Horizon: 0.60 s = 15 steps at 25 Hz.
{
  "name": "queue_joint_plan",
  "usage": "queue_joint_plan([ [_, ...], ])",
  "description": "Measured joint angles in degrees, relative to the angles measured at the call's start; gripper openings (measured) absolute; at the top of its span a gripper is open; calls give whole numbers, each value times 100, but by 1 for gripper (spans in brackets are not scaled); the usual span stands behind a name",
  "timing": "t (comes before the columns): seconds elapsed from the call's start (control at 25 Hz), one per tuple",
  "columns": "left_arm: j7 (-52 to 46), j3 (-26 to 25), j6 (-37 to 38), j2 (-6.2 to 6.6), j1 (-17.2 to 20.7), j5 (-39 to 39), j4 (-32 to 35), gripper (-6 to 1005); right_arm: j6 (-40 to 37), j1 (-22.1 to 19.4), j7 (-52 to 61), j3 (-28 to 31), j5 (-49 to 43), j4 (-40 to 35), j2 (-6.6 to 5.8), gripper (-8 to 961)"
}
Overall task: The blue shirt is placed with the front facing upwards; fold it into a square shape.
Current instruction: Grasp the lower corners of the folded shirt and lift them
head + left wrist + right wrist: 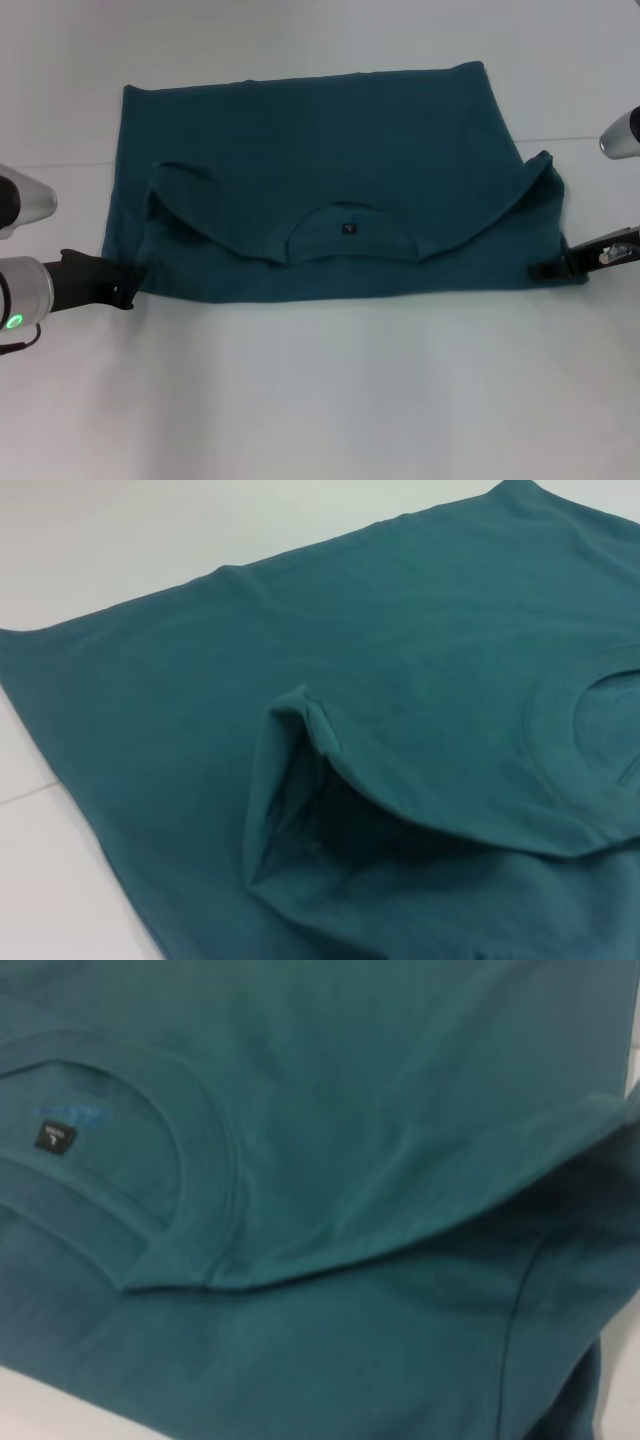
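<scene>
The blue shirt (330, 150) is lying across the far half of the white worktop (330, 400), a dark teal cloth folded over on itself into a wide band. Its collar (350, 235) with the small dark neck label (349, 229) is sitting near the six o'clock edge, facing up, and both sleeves are lying folded inward, their edges slanting toward the collar. Small lettering is showing inside the collar. My left fingers (128, 290) are reaching the shirt's corner at eight o'clock; my right fingers (545, 269) are touching the corner at four o'clock. I cannot tell whether either pair is spread or pinching cloth.
</scene>
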Motion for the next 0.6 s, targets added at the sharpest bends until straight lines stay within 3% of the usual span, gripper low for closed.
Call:
queue_joint_plan([
  [0.6,-141,0,125,47,44,-2,60,32,-1,-145,25,43,140,-74,-62,394],
])
